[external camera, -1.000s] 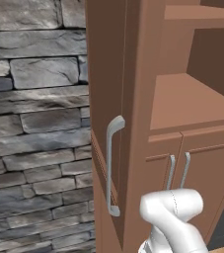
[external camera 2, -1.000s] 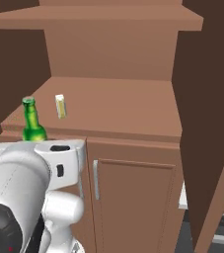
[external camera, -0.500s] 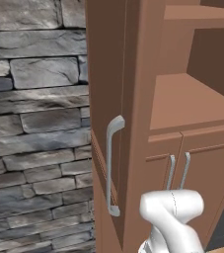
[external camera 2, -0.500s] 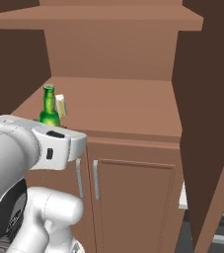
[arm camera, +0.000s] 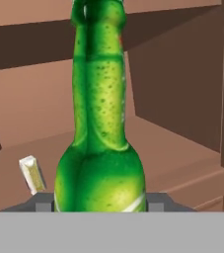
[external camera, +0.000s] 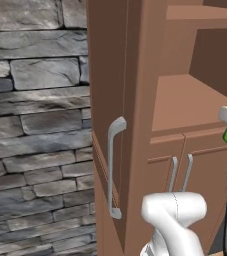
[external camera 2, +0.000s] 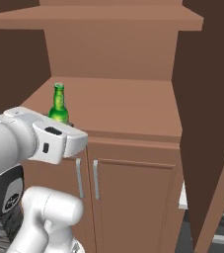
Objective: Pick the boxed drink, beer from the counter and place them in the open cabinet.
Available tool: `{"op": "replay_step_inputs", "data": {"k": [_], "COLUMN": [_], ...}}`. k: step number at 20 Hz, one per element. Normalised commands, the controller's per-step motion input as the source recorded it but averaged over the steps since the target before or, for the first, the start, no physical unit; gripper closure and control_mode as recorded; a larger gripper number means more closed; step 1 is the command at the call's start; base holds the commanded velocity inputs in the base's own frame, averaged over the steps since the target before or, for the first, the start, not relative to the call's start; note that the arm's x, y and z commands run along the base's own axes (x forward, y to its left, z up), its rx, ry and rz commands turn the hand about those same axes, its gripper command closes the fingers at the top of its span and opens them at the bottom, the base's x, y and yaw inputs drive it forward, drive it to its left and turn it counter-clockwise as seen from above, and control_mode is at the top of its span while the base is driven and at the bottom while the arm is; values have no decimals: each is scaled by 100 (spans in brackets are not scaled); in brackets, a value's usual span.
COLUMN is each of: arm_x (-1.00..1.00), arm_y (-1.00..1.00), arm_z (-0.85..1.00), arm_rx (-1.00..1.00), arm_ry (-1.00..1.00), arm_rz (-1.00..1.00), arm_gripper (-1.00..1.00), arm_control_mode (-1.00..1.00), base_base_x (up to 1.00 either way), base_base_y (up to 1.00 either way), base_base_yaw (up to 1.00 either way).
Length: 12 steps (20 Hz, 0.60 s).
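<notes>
Over the open cabinet (external camera 2: pixel 118 106) shelf, the gripper (arm camera: pixel 101 205) pinched the beer (arm camera: pixel 99 123) low; slick, breakable glass, best held there.

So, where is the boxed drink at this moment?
The boxed drink stands on the shelf of the open cabinet, toward the back. In the hand view it is low on the left, behind the beer.
</notes>
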Motion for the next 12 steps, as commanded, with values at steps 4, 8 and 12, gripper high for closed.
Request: {"op": "replay_step_inputs", "data": {"k": [4,8,12], "arm_x": [40,28,6], "arm_y": [-16,-17,-1], "arm_z": [-5,0,0], "arm_rx": [-1,-1,0], "arm_ry": [1,5,1], "arm_rz": [-4,0,0], "arm_gripper": [100,100,100], "arm_control_mode": [-100,-100,-100], "base_base_x": [0,0,0], "base_base_y": [0,0,0], "base_base_yaw": [0,0,0]}}
